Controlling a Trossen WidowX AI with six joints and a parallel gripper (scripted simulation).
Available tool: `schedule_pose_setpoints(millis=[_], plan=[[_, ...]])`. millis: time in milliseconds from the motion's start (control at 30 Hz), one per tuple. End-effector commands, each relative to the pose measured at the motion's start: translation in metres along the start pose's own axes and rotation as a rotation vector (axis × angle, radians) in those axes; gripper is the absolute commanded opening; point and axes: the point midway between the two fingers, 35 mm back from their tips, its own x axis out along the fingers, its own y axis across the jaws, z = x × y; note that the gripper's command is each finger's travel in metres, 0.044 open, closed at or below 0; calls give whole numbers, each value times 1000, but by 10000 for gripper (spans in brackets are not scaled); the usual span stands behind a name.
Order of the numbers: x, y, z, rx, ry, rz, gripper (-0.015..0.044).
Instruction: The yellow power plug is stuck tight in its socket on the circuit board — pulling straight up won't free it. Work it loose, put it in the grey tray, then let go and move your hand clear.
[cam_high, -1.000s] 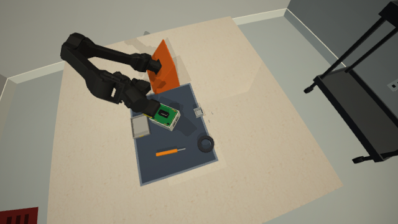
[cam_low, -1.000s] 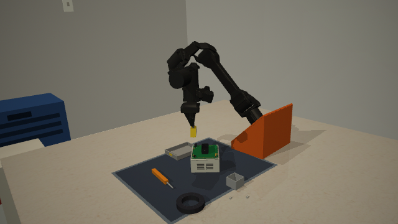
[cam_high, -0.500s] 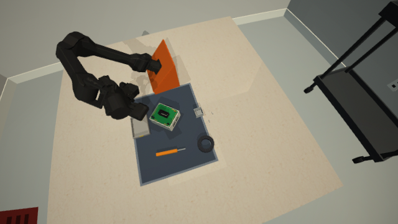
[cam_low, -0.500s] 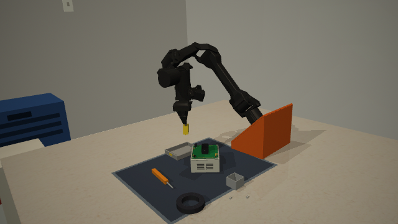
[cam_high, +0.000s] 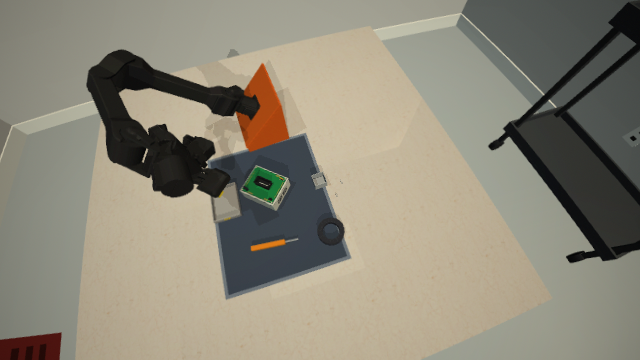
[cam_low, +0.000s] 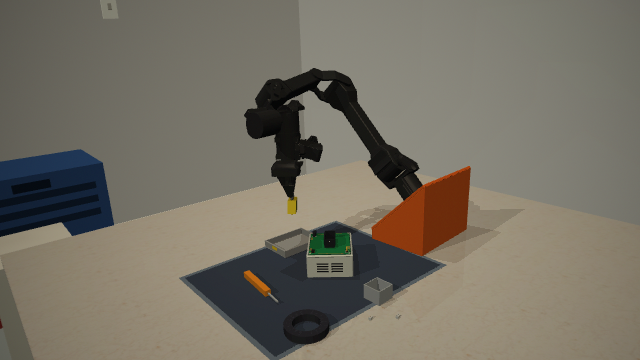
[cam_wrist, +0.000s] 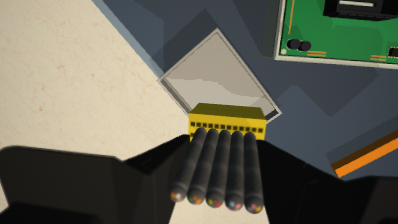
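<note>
The yellow plug (cam_high: 220, 195) (cam_low: 292, 206) (cam_wrist: 227, 121) is out of its socket and hangs in the air, with dark cables rising from its top. My gripper (cam_low: 291, 197) (cam_wrist: 222, 145) is shut on it and points down. In the wrist view the plug overlaps the near part of the grey tray (cam_high: 227, 205) (cam_low: 294, 243) (cam_wrist: 210, 65); the exterior view shows it well above the tray's height. The black socket (cam_high: 263, 183) (cam_low: 330, 238) (cam_wrist: 357, 7) is empty on the green circuit board (cam_high: 272, 193) (cam_low: 342, 245) (cam_wrist: 345, 40), which sits on a white box.
An orange screwdriver (cam_high: 267, 245) (cam_low: 257, 284) (cam_wrist: 370, 153) and a black ring (cam_high: 321, 231) (cam_low: 306, 337) lie on the dark mat (cam_high: 280, 267) (cam_low: 225, 285). A small grey box (cam_high: 319, 181) (cam_low: 378, 294) stands at the mat's edge. An orange wedge (cam_high: 270, 120) (cam_low: 445, 215) stands by the arm's base.
</note>
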Motion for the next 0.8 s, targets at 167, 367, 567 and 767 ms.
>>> schedule_pose_setpoints(millis=[167,367,567,767], plan=[[27,1,-1,0,4,1,0],[33,1,-1,0,4,2,0],[39,0,-1,0,4,1,0],[49,0,-2,0,3,1,0]])
